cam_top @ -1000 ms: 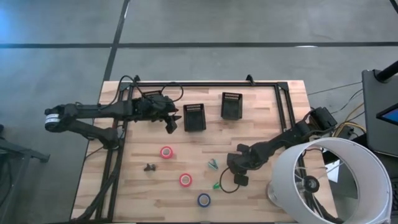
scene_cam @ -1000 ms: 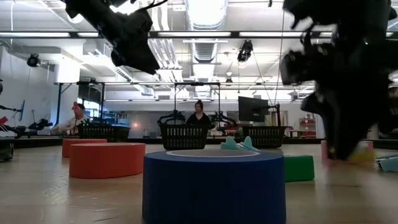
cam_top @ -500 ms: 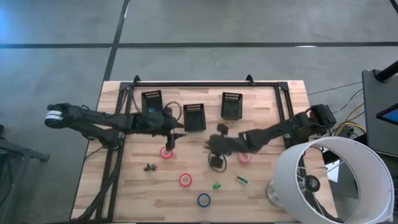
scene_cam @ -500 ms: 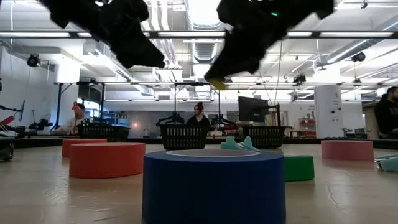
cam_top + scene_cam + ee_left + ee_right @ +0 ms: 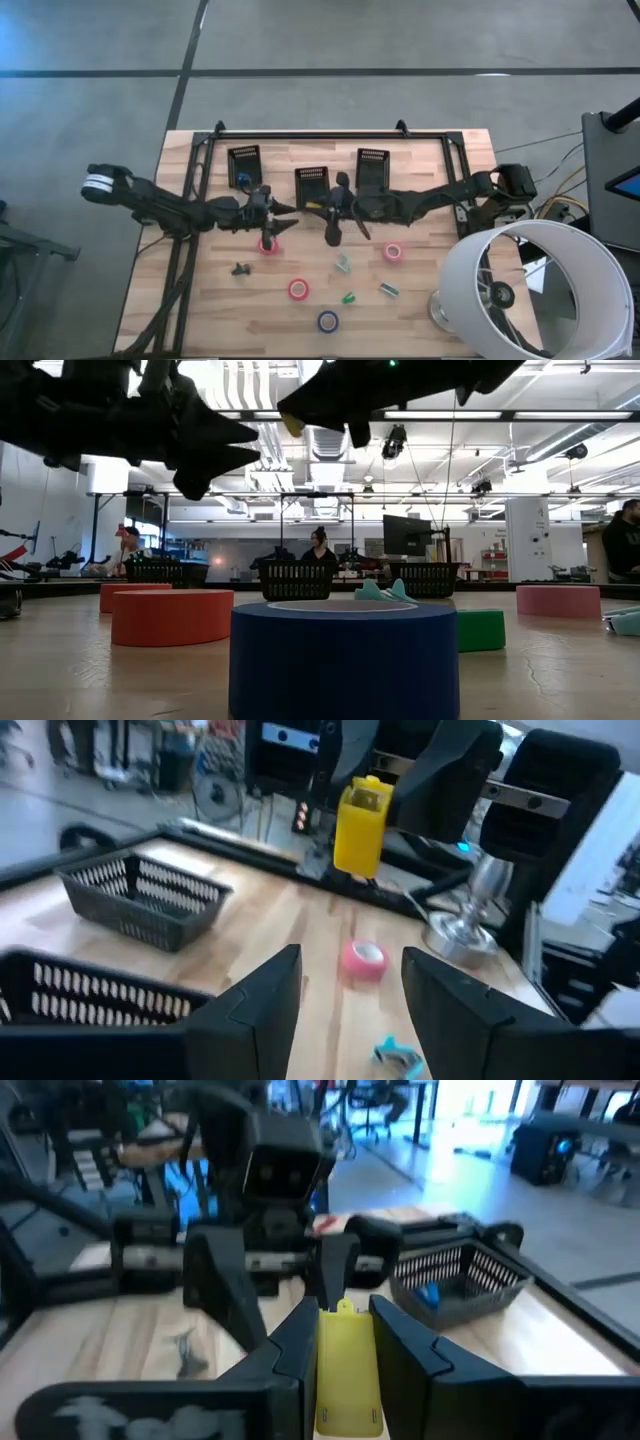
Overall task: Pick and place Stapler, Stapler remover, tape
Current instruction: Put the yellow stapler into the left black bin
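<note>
My left tool (image 5: 278,229) covers most of one pink tape roll (image 5: 266,246) from above. The yellow item (image 5: 348,1370) in my right tool (image 5: 340,1342) runs off the wrist frame's edge. Small dark piece (image 5: 240,269) on the worktop (image 5: 420,300): too small to identify. Low view crops both arms.

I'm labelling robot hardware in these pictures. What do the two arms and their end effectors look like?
Both arms are dark, slim and jointed. The left arm has a white band near its base and cables alongside. The left end effector has two flat, dark, tapering fingers; the right end effector looks the same.
</note>
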`<state>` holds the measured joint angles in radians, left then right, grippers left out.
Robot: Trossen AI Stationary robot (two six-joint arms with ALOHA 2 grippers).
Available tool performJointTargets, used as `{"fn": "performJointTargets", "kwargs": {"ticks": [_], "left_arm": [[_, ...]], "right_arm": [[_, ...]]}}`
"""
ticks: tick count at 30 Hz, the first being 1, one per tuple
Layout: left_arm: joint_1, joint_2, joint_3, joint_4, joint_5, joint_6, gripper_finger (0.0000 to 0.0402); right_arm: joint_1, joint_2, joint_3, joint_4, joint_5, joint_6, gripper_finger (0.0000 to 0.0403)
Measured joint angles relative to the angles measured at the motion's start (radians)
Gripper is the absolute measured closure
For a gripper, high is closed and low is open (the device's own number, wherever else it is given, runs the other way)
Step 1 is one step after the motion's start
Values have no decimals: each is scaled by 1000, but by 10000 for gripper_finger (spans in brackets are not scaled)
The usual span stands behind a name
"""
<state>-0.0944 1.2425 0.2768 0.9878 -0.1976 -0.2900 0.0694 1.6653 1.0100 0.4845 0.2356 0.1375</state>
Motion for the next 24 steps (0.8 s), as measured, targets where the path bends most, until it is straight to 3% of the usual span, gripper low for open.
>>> {"fn": "performJointTargets", "kwargs": {"ticks": [12,20,24], "left_arm": [[1,181,163,52,-28,125,223],[0,198,177,48,-27,159,224],[1,192,177,49,-28,181,245]], "right_arm": [[-4,40,0,16,-1,20,335],[-4,40,0,10,-5,19,335],[-4,40,0,3,-8,19,335]]}}
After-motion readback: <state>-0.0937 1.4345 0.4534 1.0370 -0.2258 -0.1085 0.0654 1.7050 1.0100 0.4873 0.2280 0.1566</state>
